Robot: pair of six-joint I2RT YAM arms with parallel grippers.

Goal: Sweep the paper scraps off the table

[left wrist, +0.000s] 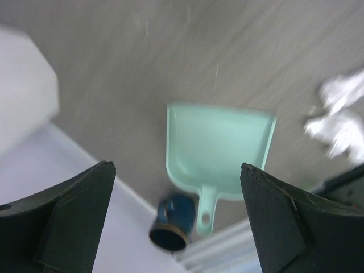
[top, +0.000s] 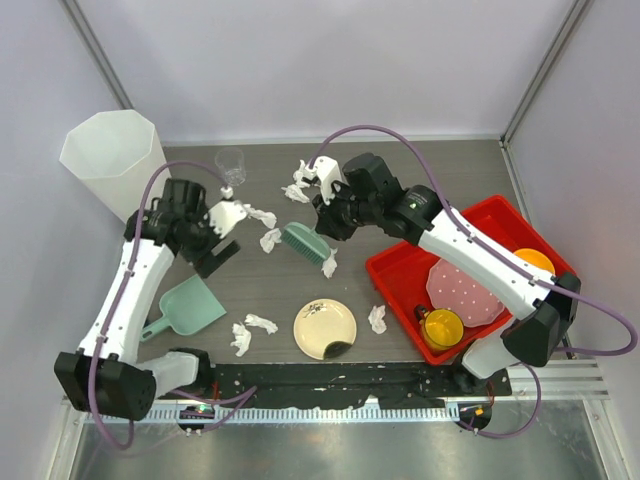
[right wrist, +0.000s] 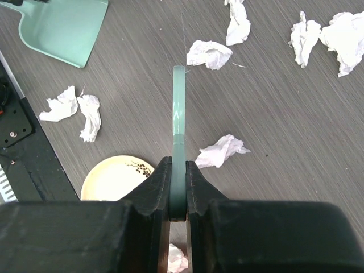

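Paper scraps (top: 262,323) scattered on table (top: 440,170): two just left of cream plate (top: 312,335), one just right, the rest beyond it. Right gripper (right wrist: 178,196): fingers clamped on mint brush (right wrist: 179,114), beyond the plate. Left gripper (left wrist: 176,168): fingers spread wide, empty, above dustpan (left wrist: 219,148) left of plate.

Matt wood-grain table (top: 272,286) — crumpled paper scraps (right wrist: 209,54), smooth plastic brush (right wrist: 179,114).
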